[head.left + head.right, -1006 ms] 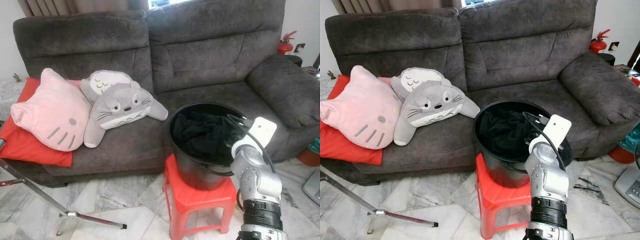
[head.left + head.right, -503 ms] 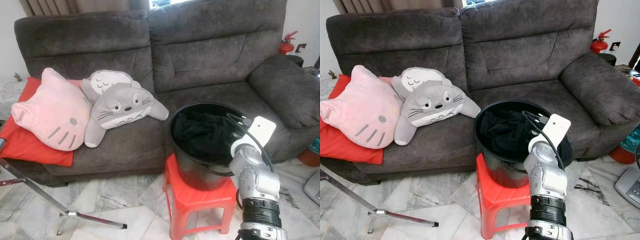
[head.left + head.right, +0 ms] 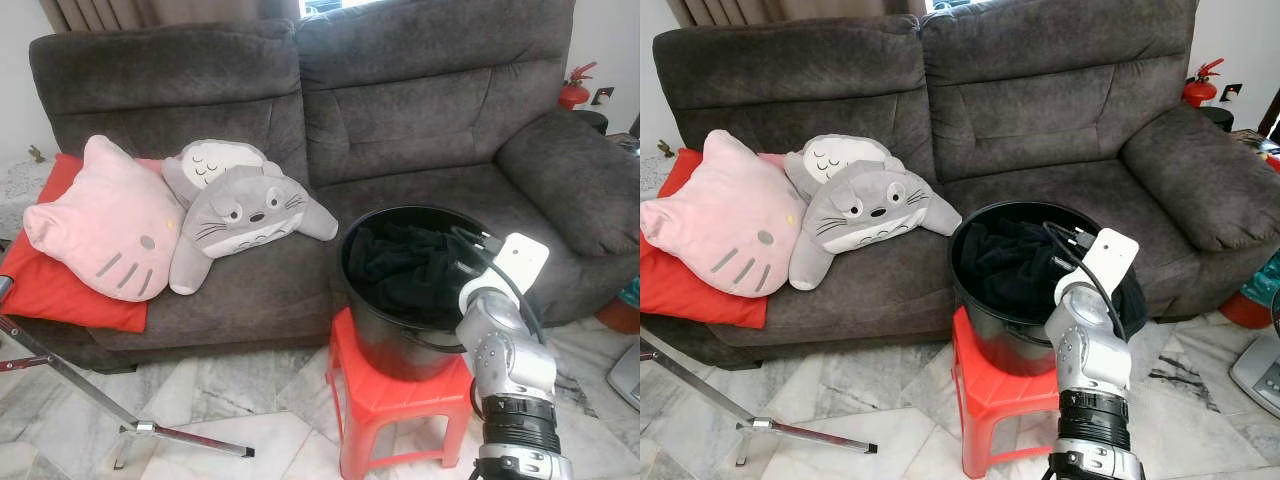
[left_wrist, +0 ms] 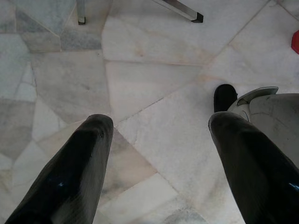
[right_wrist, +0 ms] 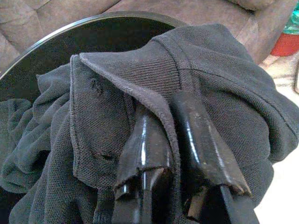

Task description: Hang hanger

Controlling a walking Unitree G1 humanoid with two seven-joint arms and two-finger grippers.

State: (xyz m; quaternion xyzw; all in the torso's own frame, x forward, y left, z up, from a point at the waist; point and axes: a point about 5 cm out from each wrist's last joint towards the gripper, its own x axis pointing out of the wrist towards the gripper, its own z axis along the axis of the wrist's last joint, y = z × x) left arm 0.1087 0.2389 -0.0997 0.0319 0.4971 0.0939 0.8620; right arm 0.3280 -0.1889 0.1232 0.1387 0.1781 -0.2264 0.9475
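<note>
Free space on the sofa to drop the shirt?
Bare seat cushion between the grey plush and the right armrest, behind the bucket. Left seat is crowded: pink cushion, red cushion. Right gripper pinches the dark shirt over the bucket.

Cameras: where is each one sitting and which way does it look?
Left and right eye views: on the head, looking forward and down at the sofa, black bucket on the red stool; right arm shows.
Left wrist view: looks down at the marble floor past the open left gripper.
Right wrist view: looks into the bucket; right gripper pinches the dark shirt.
Eye and right wrist views share bucket and shirt.
</note>
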